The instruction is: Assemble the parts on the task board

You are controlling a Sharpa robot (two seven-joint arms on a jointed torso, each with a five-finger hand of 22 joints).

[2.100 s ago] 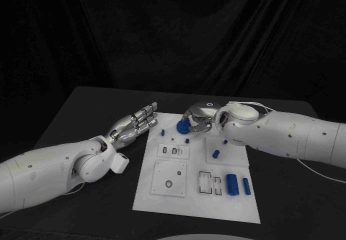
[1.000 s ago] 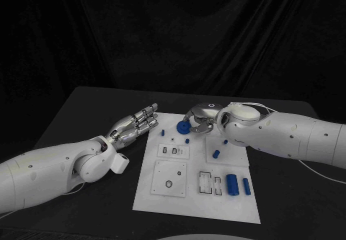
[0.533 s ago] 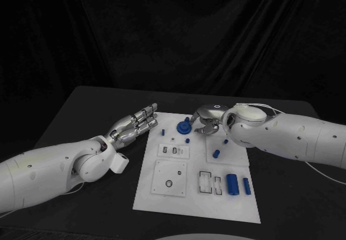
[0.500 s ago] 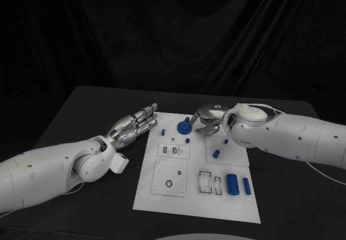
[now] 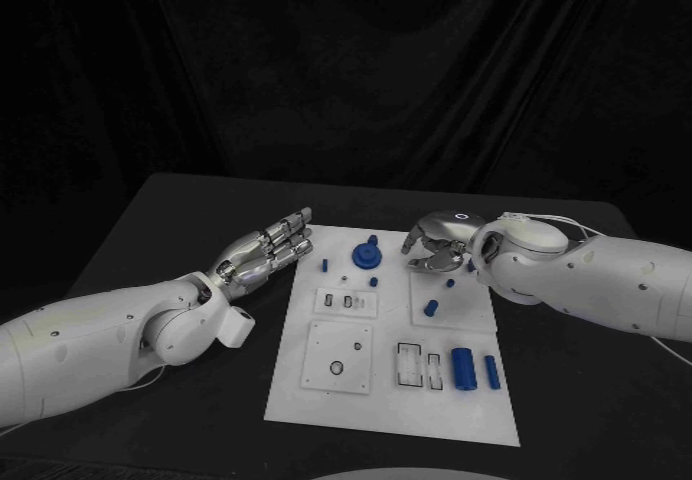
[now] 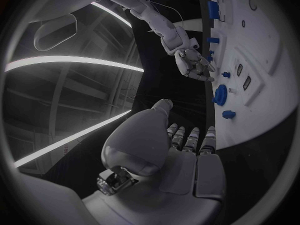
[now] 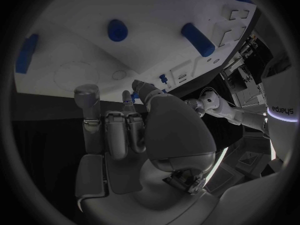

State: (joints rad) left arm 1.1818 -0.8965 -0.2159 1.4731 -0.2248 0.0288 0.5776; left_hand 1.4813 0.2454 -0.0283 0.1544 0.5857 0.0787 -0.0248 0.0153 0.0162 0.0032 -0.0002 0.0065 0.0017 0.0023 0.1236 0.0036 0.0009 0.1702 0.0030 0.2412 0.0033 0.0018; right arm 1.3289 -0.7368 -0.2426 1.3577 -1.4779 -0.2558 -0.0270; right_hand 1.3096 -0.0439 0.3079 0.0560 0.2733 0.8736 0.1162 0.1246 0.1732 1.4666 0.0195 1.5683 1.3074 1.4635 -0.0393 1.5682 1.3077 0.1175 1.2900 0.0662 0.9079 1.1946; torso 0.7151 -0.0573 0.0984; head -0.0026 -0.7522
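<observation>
At the board's far edge: round blue disc part [image 5: 368,256], its knob rising off the white task board [image 5: 361,400].
Right hand [image 5: 437,253]: fingers curled, grasp unclear.
Left hand [image 5: 268,250]: fingers apart, empty.

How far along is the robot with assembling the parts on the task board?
Partly done: the blue gear stands at the far end of the task board, free of both hands. In hand: nothing; the right robot hand hovers beside it, the left robot hand lies open. Left: two blue cylinders lying near the slots.

Dark draped room behind a black table [image 5: 173,215].
A black curtain [image 5: 346,90] hangs in folds behind the table.
</observation>
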